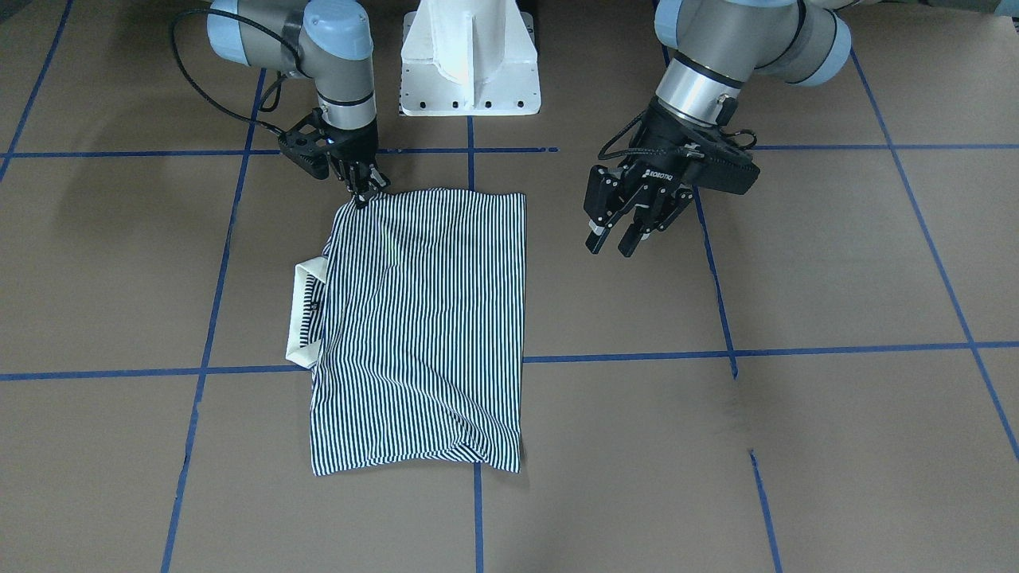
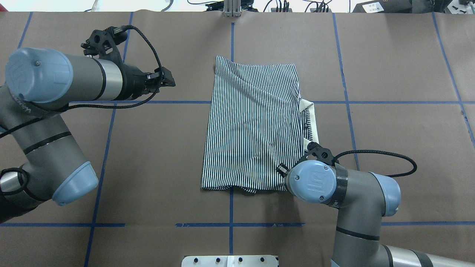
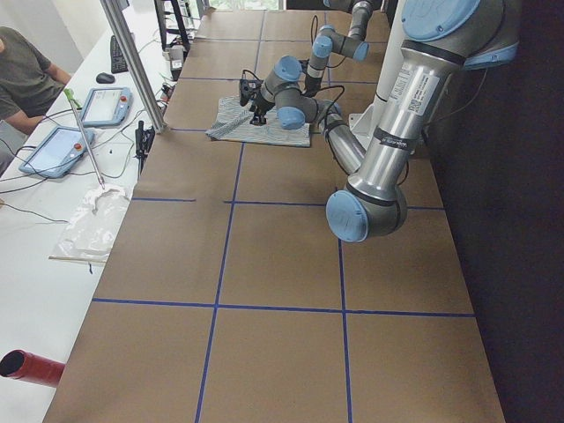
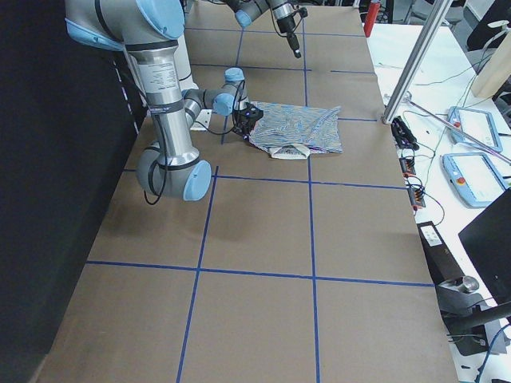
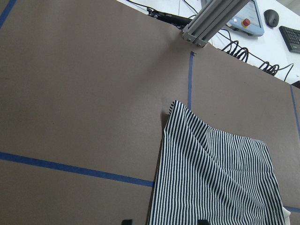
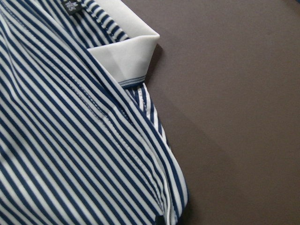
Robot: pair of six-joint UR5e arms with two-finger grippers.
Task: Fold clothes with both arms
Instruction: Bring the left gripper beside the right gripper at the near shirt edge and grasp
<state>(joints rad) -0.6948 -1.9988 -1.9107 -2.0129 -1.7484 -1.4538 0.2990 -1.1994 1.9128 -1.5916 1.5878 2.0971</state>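
Shirt [image 1: 422, 318] lies folded on the table [image 1: 796, 318], white collar [image 1: 302, 314] poking out.
Right gripper [image 1: 366, 191] pinches one corner; left gripper [image 1: 611, 239] hovers apart, jaws half open.

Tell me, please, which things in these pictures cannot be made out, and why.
Right gripper: overhead view, hidden beneath its own wrist.
Polo shirt sleeves: every view, lost among the folds.
Label: right wrist view, cut by top edge, unreadable.
Left gripper: left wrist view, only fingertips at bottom edge.
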